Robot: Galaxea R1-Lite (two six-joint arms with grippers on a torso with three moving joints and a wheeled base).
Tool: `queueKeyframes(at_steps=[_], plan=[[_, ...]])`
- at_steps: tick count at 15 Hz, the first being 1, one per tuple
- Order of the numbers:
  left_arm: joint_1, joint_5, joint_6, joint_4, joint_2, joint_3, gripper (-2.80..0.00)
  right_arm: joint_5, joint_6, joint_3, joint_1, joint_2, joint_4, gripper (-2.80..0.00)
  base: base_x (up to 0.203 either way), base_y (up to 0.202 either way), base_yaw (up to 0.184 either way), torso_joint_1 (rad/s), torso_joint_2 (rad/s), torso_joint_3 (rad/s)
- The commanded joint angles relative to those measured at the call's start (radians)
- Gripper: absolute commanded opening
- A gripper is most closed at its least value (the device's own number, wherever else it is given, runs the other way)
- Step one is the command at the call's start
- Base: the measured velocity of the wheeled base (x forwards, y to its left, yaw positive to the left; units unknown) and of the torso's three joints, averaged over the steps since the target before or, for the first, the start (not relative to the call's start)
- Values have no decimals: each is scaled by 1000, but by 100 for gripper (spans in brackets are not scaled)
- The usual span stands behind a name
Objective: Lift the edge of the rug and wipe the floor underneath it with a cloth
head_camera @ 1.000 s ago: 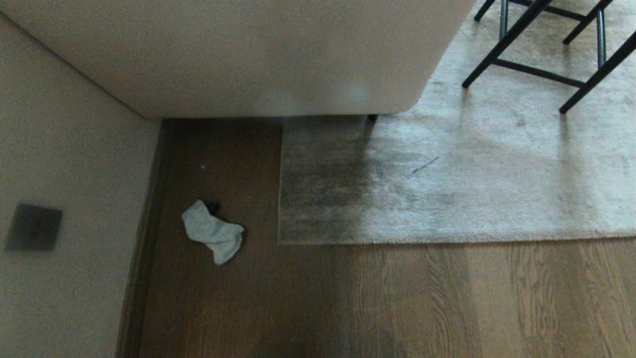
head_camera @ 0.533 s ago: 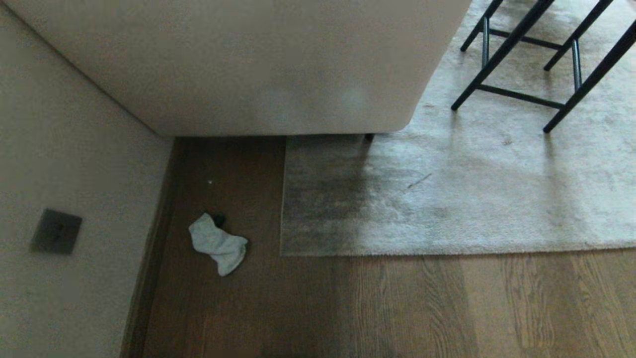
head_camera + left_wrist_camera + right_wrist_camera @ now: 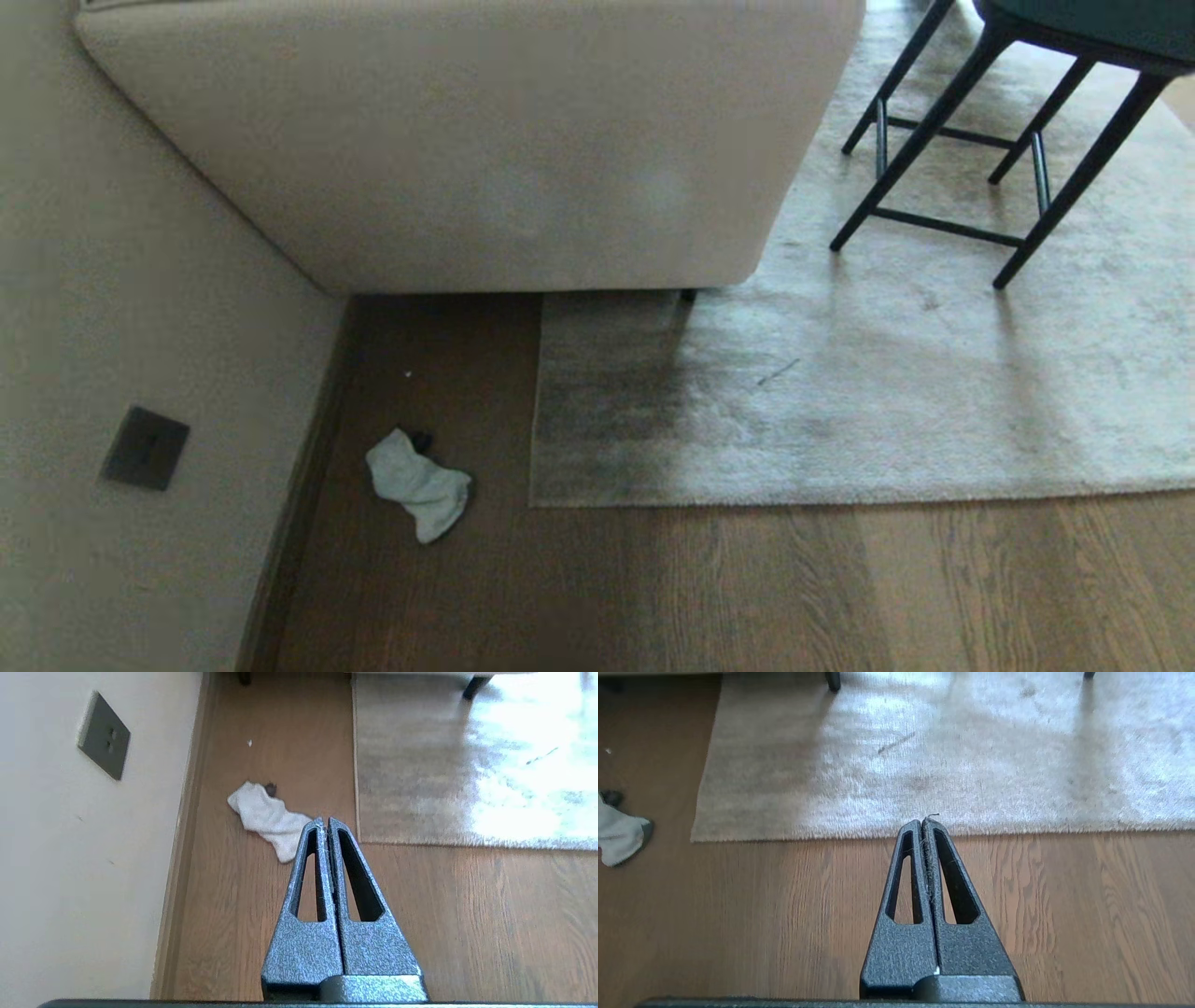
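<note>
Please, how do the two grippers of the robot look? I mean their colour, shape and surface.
The left gripper and the right gripper look alike. Each has two long fingers that taper to a narrow tip and widen toward a flat base. A long triangular slot is cut through each finger. The surface is dark, almost black, with a rough speckled texture. No cables or markings show, and the arms themselves are not in view.

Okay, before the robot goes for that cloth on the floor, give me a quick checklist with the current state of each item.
1. Cloth lying free on the floor, beside the rug, not on it: ok.
2. Rug edge flat, not yet lifted: ok.
3. Left hand shut, holding nothing; must open before grasping: not ok.
4. Right hand shut, holding nothing, apart from the rug: not ok for gripping.
5. Small dark speck touching the cloth; what it is: cannot tell.
6. Sofa stands on the rug's far part; whether it pins the corner: cannot tell.
</note>
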Motion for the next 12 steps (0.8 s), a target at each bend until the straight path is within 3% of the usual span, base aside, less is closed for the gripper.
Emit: queueKeyframes(at_steps=[1, 12], plan=[[0, 1, -1, 0, 0, 0, -280, 1, 0, 0, 0, 1, -1, -280, 0, 0, 0, 1, -1, 201], [0, 1, -7, 0, 0, 0, -280, 1, 0, 0, 0, 1, 0, -280, 0, 0, 0, 3, 2, 204]])
